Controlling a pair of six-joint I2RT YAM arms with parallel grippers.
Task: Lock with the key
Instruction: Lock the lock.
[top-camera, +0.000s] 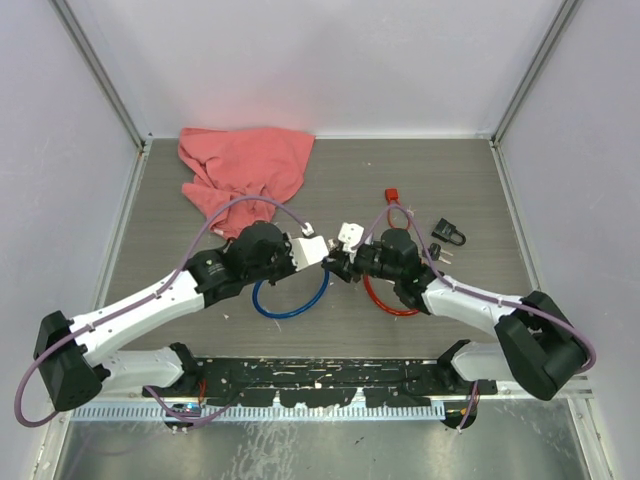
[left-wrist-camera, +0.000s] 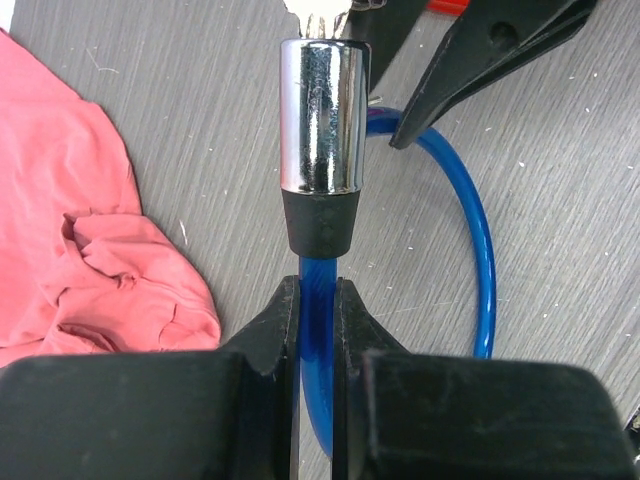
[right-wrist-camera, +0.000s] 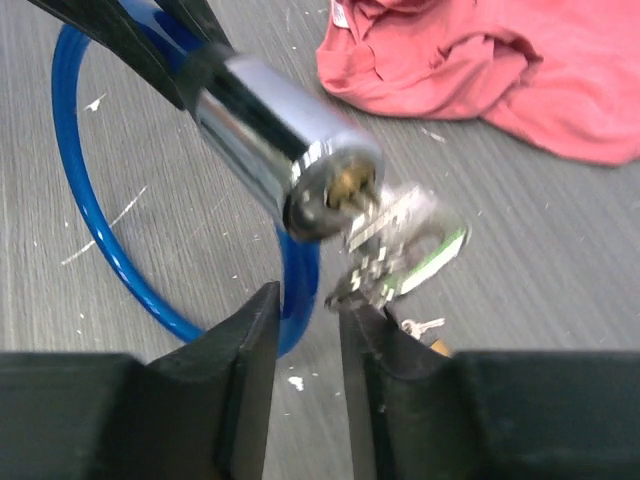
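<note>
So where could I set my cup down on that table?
Free: the back strip right of the pink cloth, and the right edge past the black padlock. Crowded: the middle, with blue cable lock and red cable lock.

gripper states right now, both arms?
Left gripper: shut on the blue cable lock, just below its chrome cylinder.
Right gripper: slightly open, holding nothing; the key sits in the cylinder.

One blue cable lock (left-wrist-camera: 320, 110), one red cable lock (top-camera: 373, 297), one cloth (top-camera: 245, 165), one black padlock (top-camera: 449, 234), one small red padlock.
</note>
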